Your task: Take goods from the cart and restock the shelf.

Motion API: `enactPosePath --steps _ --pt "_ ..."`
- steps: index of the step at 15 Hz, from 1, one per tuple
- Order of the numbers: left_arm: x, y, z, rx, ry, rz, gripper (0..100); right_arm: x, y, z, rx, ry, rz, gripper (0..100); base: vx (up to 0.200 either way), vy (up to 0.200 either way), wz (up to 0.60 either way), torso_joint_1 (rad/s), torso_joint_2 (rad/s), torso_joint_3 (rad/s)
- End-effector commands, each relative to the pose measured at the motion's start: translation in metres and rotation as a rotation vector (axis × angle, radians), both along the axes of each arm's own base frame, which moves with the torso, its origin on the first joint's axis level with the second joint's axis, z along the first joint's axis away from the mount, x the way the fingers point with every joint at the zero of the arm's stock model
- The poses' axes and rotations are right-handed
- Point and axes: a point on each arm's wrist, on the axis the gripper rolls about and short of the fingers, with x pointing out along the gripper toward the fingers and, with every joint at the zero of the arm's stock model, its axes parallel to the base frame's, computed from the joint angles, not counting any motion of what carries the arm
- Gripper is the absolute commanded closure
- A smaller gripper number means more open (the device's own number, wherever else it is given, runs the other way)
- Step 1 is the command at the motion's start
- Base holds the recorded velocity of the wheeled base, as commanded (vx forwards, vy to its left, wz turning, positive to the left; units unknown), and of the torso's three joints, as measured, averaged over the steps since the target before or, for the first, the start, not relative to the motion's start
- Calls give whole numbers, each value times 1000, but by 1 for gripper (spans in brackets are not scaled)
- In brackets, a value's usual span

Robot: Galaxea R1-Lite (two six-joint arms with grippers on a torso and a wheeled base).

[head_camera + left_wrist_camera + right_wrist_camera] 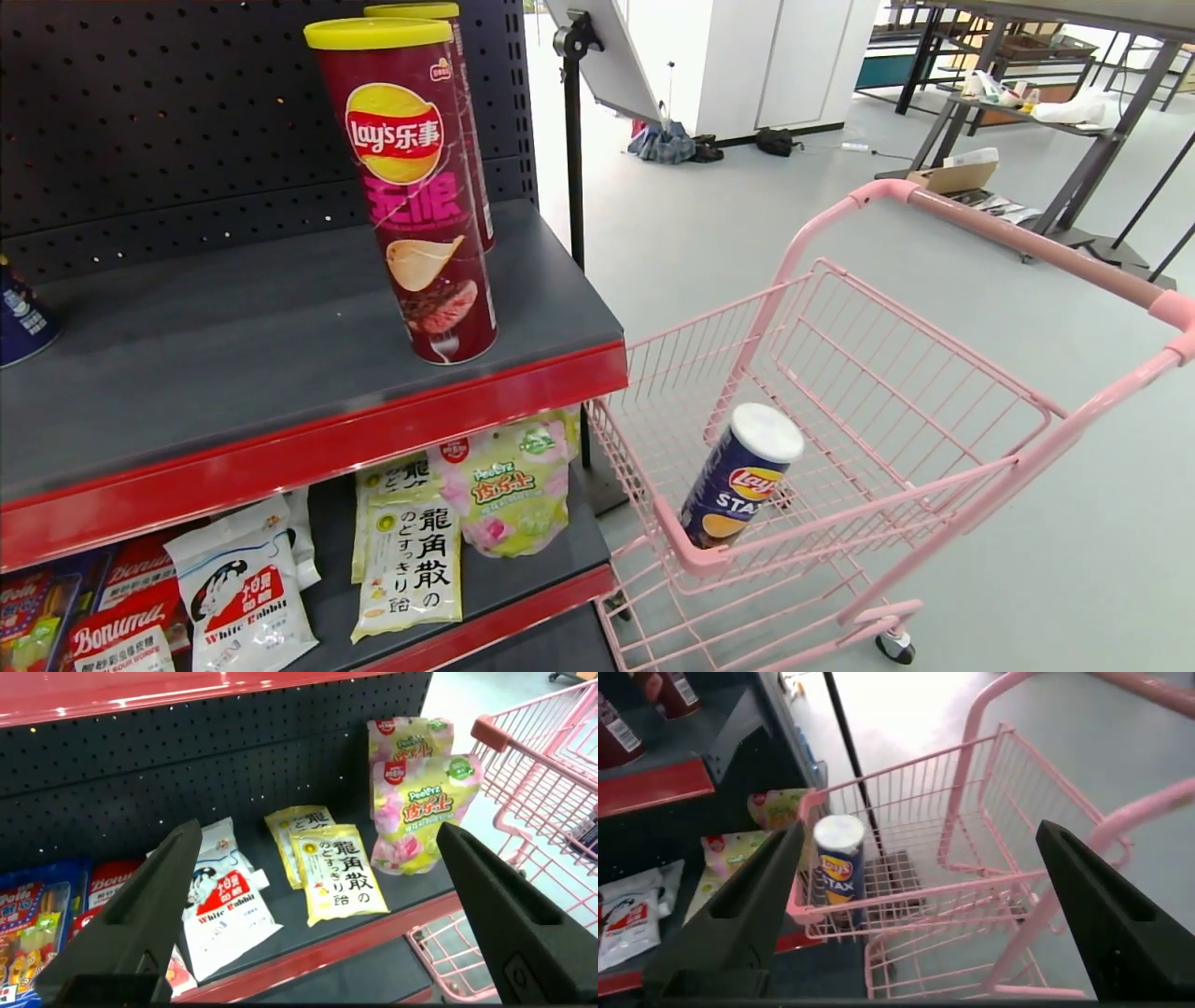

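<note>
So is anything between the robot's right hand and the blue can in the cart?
Nothing visible. The open right gripper looks down into the pink cart, whose top is open, and the blue can leans in a corner with its lid showing. Only the wire walls stand close beside it.

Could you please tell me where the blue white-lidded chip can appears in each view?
Head view: dark blue cylindrical can leaning in the pink wire cart's corner nearest the grey shelf.
Left wrist view: not discernible.
Right wrist view: same cart corner.
Landmark: the cart.
</note>
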Motion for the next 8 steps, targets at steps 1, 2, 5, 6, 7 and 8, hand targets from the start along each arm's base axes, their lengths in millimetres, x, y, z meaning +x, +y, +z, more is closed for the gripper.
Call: enactPosePath --steps 1,2,5,6,7,8 --pt "0 0 0 0 0 1 0 135 21 11 28 321 175 0 0 0 0 0 0 0" --pt "0 0 0 0 0 1 0 155 31 -21 18 365 221 0 0 0 0 0 0 0" --pt "0 0 0 0 1 2 0 183 62 -82 -10 394 358 0 0 0 0 0 0 0" --pt "0 0 0 0 0 1 0 185 72 -93 -24 428 397 0 0 0 0 0 0 0" --pt "0 0 0 0 0 1 0 185 75 -96 -31 441 411 0 0 0 0 0 0 0" --pt "0 0 0 0 0 2 0 185 79 -95 -31 439 429 0 0 0 0 0 0 0"
